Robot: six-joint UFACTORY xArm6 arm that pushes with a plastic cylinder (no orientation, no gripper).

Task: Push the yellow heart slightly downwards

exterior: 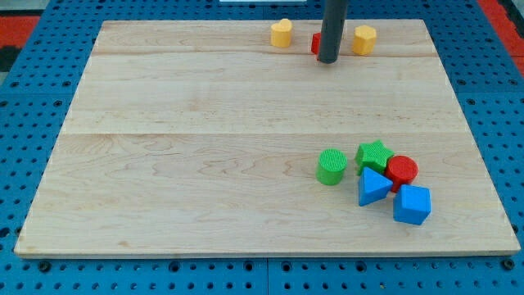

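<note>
**A:** Where does your end effector stand?

**B:** You see the rod come straight down from the view's top edge, upright, with my tip (328, 60) resting near the far edge of the tabletop (205, 131). It is a plain rod, so there is nothing on it to spread or press together, and it pinches nothing.

**A:** And the yellow heart?

**B:** The yellow heart (282, 34) lies to the view's left of my tip and a little toward the view's top, near but clearly apart from it. You can see bare wood between them.

**A:** What else sits close to the tip?

**B:** A red block (315, 43) is mostly hidden behind the rod, just at the tip's left side; you cannot make out its shape, nor whether the rod touches it. A second yellow block (365, 39), with angled faces, sits just to the view's right of the tip.

**A:** The rest?

**B:** Well below the tip, toward the view's bottom right, you find a cluster: a green cylinder (332, 166) standing slightly apart on the left, then a green star (372, 154), a red cylinder (402, 171), a blue triangle (374, 188) and a blue block (412, 205) packed close together.
</note>
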